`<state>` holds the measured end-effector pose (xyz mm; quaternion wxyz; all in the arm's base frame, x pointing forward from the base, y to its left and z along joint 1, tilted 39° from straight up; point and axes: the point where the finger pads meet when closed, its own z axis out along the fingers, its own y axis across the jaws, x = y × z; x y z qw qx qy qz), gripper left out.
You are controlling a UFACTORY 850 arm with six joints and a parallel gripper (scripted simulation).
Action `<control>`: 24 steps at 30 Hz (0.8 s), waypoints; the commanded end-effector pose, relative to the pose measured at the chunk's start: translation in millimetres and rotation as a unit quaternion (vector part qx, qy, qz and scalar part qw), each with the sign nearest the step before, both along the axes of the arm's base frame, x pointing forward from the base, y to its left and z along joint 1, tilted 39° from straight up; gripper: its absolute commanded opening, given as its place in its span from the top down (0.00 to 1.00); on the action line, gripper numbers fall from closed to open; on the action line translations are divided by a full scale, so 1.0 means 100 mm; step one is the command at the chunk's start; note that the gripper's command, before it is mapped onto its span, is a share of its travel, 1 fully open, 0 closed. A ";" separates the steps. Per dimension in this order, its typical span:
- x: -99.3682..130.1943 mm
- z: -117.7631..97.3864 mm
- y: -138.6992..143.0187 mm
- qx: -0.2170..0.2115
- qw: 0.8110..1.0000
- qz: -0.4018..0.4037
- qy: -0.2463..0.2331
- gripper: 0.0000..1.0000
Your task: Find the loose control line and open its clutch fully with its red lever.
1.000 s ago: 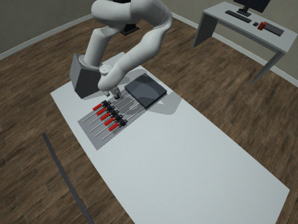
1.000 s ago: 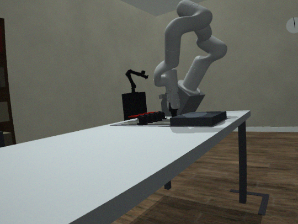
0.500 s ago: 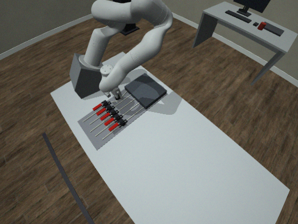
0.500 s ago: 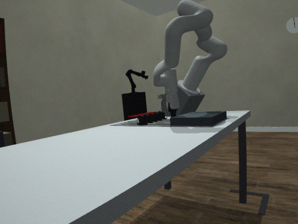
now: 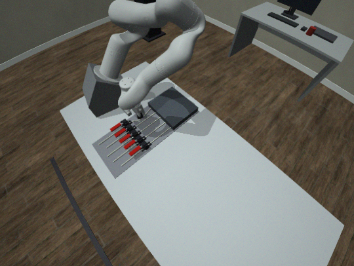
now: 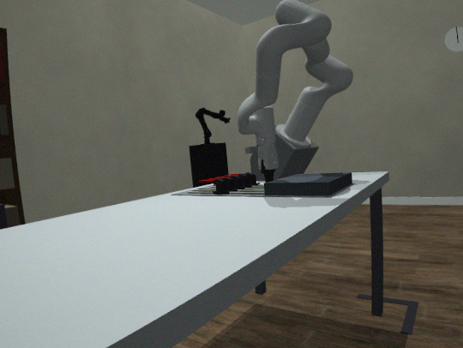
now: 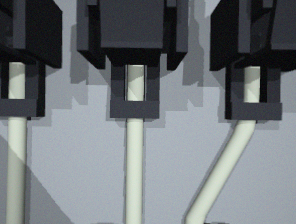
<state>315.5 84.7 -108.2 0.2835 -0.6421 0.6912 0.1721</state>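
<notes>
Five black clutches with red levers (image 5: 124, 137) sit in a row on a grey baseplate (image 5: 113, 164), each with a pale line running to the dark grey console (image 5: 173, 107). My gripper (image 5: 139, 115) is partly open around the lines. It is low between the clutches and the console, at the lines nearest the robot base; it also shows in the exterior view (image 6: 268, 173). In the wrist view three clutch bodies fill the top. The left line (image 7: 16, 165) and the middle line (image 7: 134, 170) run straight. The right line (image 7: 225, 170) is bent sideways toward the lower left. All the levers lie flat.
The arm's grey base block (image 5: 98, 95) stands just behind the baseplate. The console (image 6: 309, 183) lies close to the gripper. A desk with a monitor and keyboard (image 5: 295, 29) stands far off on the floor.
</notes>
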 end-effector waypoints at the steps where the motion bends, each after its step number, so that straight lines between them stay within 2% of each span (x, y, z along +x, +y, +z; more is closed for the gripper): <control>1: 0.01 0.00 0.00 0.000 1.000 -0.001 -0.001 1.00; 24: -0.08 -0.01 0.01 0.000 1.000 -0.001 -0.001 1.00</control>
